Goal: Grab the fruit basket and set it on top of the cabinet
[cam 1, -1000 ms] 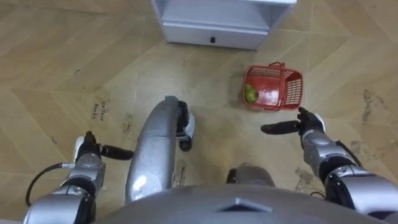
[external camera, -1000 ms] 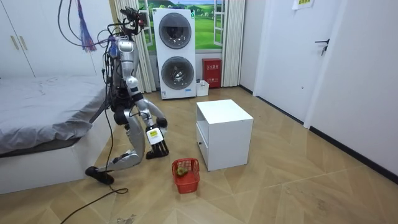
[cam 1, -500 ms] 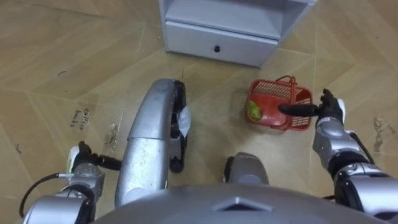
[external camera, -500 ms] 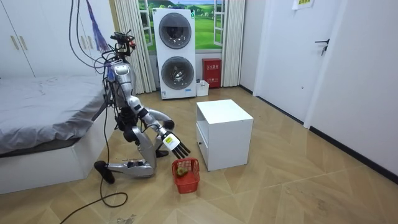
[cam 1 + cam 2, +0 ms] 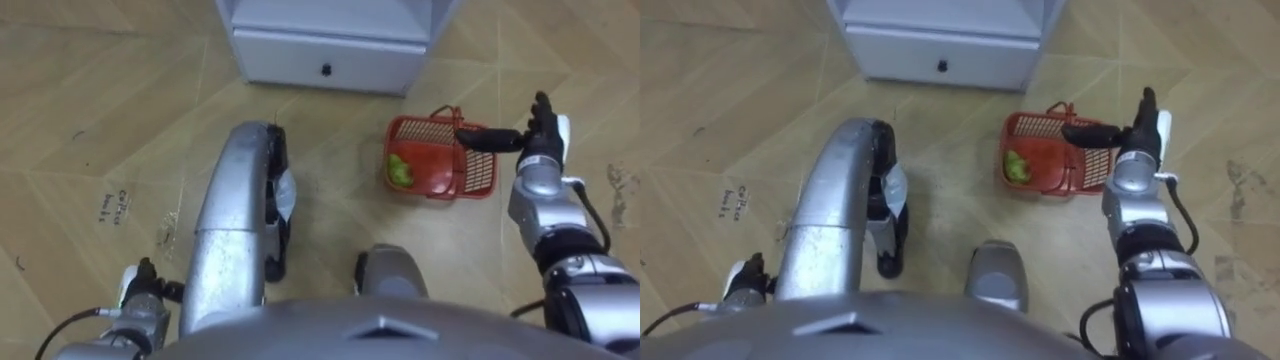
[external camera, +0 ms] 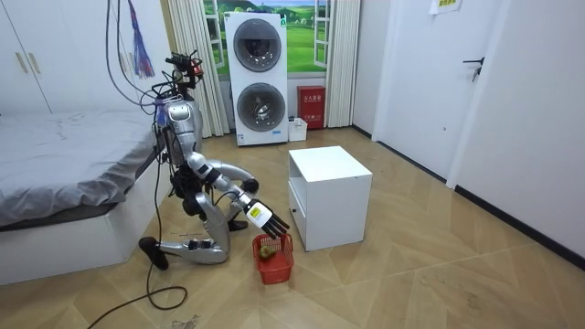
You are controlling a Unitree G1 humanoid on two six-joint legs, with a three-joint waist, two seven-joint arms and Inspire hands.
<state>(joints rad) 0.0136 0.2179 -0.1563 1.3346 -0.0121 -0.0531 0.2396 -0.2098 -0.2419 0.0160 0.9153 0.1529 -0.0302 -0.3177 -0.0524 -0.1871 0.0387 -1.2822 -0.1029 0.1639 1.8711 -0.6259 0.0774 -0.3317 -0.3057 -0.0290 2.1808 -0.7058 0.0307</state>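
The red plastic fruit basket (image 5: 478, 172) stands on the wood floor just in front of the white cabinet, handles up, with a green fruit (image 5: 400, 170) inside. My right hand (image 5: 540, 140) hovers at the basket's right side, fingers straight and open, its thumb stretched left over the rim. It holds nothing. The right eye view shows the same hand (image 5: 1140, 135) beside the basket (image 5: 1085, 172). In the room view I kneel beside the bed, with that hand (image 6: 266, 219) spread just above the basket (image 6: 274, 260). My left hand (image 5: 142, 290) hangs low at the left, open.
A white cabinet (image 5: 320, 45) with a knobbed drawer stands right behind the basket, seen as a cube (image 6: 329, 187) in the room view. My raised knee (image 5: 240, 230) lies left of the basket. A bed (image 6: 64, 183) is behind me, and washing machines (image 6: 258, 78) stand against the far wall.
I have sunk from a bent stance to a kneel. My right hand has moved forward from short of the basket to over its right rim. The left hand dropped lower.
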